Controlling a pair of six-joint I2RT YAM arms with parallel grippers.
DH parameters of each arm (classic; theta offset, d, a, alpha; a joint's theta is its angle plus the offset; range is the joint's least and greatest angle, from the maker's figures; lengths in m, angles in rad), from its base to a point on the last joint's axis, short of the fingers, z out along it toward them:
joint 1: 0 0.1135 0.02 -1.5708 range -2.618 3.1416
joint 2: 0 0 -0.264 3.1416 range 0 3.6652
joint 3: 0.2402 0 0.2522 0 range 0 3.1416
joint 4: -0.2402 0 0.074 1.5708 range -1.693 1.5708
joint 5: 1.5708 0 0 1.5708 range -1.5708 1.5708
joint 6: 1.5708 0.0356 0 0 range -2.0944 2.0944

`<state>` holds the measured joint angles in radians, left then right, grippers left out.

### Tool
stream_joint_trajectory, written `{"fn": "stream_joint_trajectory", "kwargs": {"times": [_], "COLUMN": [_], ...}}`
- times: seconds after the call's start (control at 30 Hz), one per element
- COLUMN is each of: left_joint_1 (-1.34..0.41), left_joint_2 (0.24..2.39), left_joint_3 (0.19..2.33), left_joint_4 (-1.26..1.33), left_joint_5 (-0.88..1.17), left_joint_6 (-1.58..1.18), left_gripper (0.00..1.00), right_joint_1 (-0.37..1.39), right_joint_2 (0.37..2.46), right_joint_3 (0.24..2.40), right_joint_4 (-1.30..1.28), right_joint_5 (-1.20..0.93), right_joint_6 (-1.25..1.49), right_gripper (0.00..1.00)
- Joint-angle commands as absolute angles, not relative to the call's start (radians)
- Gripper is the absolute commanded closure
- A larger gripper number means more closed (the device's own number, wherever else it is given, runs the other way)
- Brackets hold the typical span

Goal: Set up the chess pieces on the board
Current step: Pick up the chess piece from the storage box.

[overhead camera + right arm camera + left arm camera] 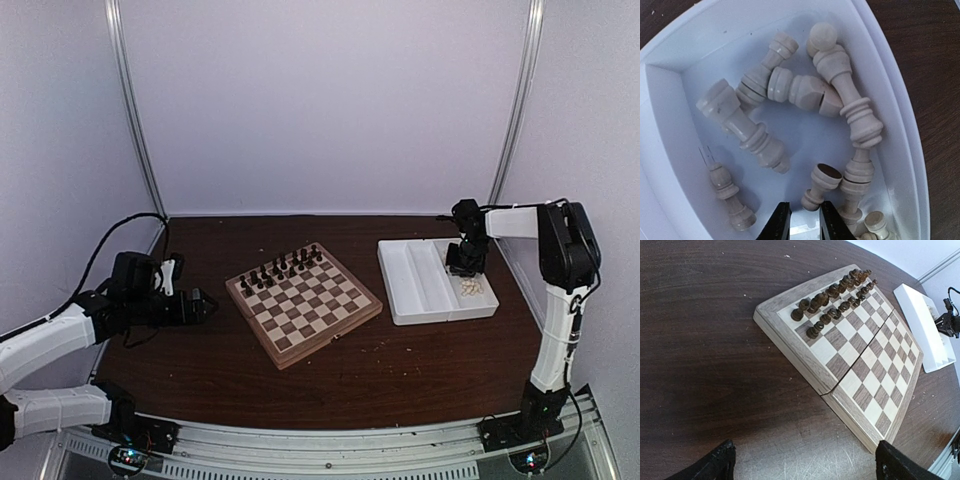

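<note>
**Tools.** The right gripper (pixel 802 225) hangs low over the white tray (pixel 665 125). Its fingertips are parted by a narrow slit with nothing between them. The left gripper (pixel 805 470) is spread wide and empty, over bare table left of the board (pixel 865 375).

**Task items.** The cream chess pieces (pixel 840 85) lie on their sides in the tray's right-hand compartment, none on the board. 1 small pawn (pixel 820 185) lies just beside the right fingertip. Beyond it, several larger pieces touch and overlap in a loose heap.

**Handling (judgement).**
- The pieces look like turned wood: light, rigid, smooth and rounded.
- Lying down, they are likely to roll or squirt from a pinch on the bulbous head or base.
- The narrow stem between collar and base is the sound place to grip.
- A loose outlying piece is a safer pick than any in the heap.

**Not verifiable.**
- The wrist view cuts off pieces at its lower right.
- Several piece types cannot be told.
- From overhead the cream pieces are only a pale blur.
- The dark pieces (pixel 285 268) fill 2 rows at the board's far side, too small to identify.
</note>
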<state>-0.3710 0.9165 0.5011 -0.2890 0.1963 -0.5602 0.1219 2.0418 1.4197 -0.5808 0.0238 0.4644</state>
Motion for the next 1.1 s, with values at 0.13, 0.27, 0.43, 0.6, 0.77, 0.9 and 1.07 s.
{"fn": "stream_joint_trajectory", "kwargs": {"times": [0.13,0.27,0.43,0.6,0.77,0.9,1.07], "left_joint_1": [-0.364,-0.364,-0.364,-0.364,-0.364,-0.364,-0.364], "left_joint_2": [0.952,0.96,0.961,0.962,0.967,0.956,0.945], "left_joint_3": [0.522,0.538,0.543,0.54,0.544,0.533,0.528], "left_joint_4": [-0.268,-0.277,-0.274,-0.268,-0.261,-0.255,-0.268], "left_joint_5": [0.215,0.216,0.226,0.23,0.232,0.235,0.23], "left_joint_6": [-0.552,-0.539,-0.541,-0.546,-0.555,-0.563,-0.554], "left_gripper": [0.02,0.02,0.02,0.02,0.02,0.02,0.02], "right_joint_1": [0.114,0.114,0.114,0.113,0.114,0.114,0.114], "right_joint_2": [2.067,2.065,2.047,2.02,2.008,2.005,2.039], "right_joint_3": [1.467,1.473,1.464,1.462,1.482,1.525,1.631], "right_joint_4": [-0.621,-0.623,-0.596,-0.58,-0.578,-0.592,-0.748], "right_joint_5": [0.125,0.153,0.13,0.094,0.047,-0.052,0.017], "right_joint_6": [0.508,0.534,0.558,0.543,0.452,0.203,0.026], "right_gripper": [0.73,0.69,0.67,0.63,0.61,0.63,0.65]}}
